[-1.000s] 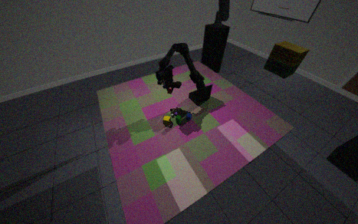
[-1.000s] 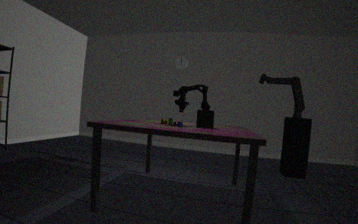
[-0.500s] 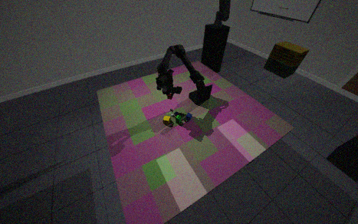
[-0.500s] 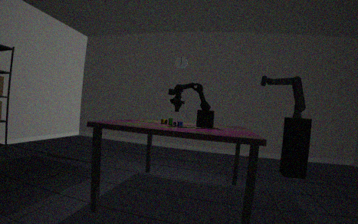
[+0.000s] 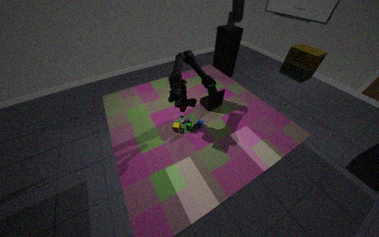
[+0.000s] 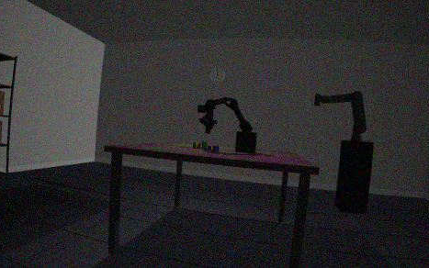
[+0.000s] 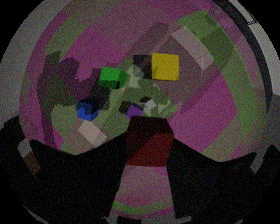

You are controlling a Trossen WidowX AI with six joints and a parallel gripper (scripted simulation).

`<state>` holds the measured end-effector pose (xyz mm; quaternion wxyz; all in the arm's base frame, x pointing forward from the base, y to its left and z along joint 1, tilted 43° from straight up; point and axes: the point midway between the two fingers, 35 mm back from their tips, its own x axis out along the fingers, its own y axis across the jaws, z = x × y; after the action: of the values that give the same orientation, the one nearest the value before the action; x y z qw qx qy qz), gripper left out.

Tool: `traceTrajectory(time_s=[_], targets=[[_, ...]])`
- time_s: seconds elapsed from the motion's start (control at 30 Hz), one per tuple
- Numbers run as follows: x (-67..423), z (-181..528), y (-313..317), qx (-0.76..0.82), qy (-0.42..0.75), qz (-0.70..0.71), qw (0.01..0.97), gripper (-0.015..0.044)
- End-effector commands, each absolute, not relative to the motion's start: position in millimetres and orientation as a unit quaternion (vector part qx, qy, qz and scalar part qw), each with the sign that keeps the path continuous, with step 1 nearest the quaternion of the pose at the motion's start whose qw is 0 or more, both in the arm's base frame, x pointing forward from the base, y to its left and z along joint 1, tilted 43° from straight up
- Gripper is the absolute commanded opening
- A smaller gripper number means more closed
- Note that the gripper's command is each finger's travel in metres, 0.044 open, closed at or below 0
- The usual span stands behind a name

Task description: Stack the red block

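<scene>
From where I stand, the nearest things on the table (image 5: pixel 239 178) are the small blocks: a yellow block (image 5: pixel 176 127) on the near-left edge of the cluster, the green tower (image 5: pixel 189 126) in its middle, and a blue block (image 5: pixel 200 122) just beside the tower on the base side. Something small and purple sits near the tower too, too dim to make out well.

Above and a little behind the tower hangs the claw (image 5: pixel 183 106), clamped on the red block (image 7: pixel 151 148), which the wrist view shows squarely between the 2 fingers. The block is well up in the air, not yet over the tower.

To do this step well, I think the block should be brought directly over the tower, squared to its sides, then lowered slowly and straight until it seats. Any sideways drift at contact could push the tower over, and the close neighbours leave little room for the fingers, so the release should be gentle and the retreat straight up.

Farther back, the arm arches high from its base (image 5: pixel 213 100), elbow raised, forearm dropping steeply so the claw points down.
</scene>
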<state>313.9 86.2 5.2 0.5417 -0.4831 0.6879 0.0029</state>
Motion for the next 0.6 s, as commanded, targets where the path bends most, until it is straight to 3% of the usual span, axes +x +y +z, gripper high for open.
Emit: traceTrajectory(time_s=[0.0, 0.57], targets=[[315.2, -14.7, 104.7, -0.482, 0.688, 0.002, 0.542, 0.0000], [311.4, -60.7, 137.1, -0.484, 0.688, -0.005, 0.540, 0.0000]])
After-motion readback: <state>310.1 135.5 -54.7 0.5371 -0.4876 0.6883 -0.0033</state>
